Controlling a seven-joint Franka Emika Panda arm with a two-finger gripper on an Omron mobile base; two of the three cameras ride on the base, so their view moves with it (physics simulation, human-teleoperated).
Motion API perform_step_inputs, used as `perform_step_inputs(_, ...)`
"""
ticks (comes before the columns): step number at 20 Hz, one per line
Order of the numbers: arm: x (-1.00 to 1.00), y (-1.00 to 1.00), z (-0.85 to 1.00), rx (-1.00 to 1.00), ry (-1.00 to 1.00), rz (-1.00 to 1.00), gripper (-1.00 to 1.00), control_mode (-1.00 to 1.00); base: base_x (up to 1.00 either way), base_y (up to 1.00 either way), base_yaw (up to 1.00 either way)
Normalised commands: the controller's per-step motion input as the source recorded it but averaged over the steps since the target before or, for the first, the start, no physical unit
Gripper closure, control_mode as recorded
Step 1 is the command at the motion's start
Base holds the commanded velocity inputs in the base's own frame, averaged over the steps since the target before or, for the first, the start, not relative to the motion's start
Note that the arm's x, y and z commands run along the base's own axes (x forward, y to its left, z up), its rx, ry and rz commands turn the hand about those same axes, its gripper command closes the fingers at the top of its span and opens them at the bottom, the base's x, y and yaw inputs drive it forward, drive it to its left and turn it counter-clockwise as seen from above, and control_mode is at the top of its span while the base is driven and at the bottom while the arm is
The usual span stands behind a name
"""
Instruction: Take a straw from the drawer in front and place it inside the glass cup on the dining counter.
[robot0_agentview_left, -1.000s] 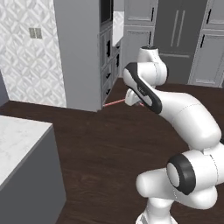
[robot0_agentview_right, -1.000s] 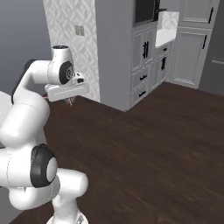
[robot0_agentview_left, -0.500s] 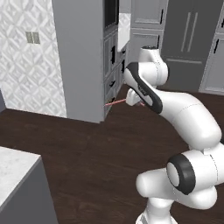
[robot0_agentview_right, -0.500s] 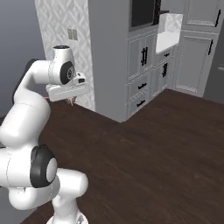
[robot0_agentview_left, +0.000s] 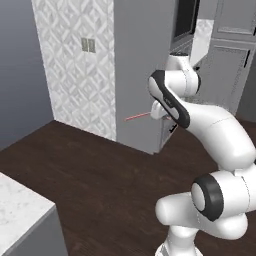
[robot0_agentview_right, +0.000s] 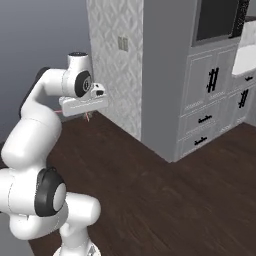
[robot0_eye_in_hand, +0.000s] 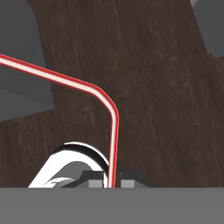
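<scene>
At the lower left of the left base view, a corner of the dining counter (robot0_agentview_left: 20, 207) shows its white marble top over a grey base, well apart from the arm. The dark wood floor (robot0_agentview_left: 100, 180) spreads between them. Behind stands a patterned white wall (robot0_agentview_left: 75, 75) carrying a light switch plate (robot0_agentview_left: 88, 45), joined to a plain grey wall panel (robot0_agentview_left: 142, 75). The arm rises from its base, bends at the elbow and holds the hand raised at mid height, level and well above the floor. The gripper (robot0_eye_in_hand: 113, 183) has its jaws narrow, clamped on the straw (robot0_agentview_left: 137, 116), which projects sideways from the hand toward the patterned wall. In the hand view the straw bends once above the fingertips (robot0_eye_in_hand: 98, 180). To the right stand grey cabinets (robot0_agentview_right: 210, 100) with narrow drawers and black handles (robot0_agentview_right: 204, 119).
</scene>
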Motion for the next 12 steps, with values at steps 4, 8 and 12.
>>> perform_step_inputs(4,0.0,0.0,0.0,0.0,0.0,0.0,1.0,1.0,1.0,-0.05,0.57)
perform_step_inputs(8,0.0,0.0,0.0,0.0,0.0,0.0,1.0,1.0,1.0,-0.12,0.56)
perform_step_inputs(12,0.0,0.0,0.0,0.0,0.0,0.0,1.0,1.0,1.0,-0.17,0.57)
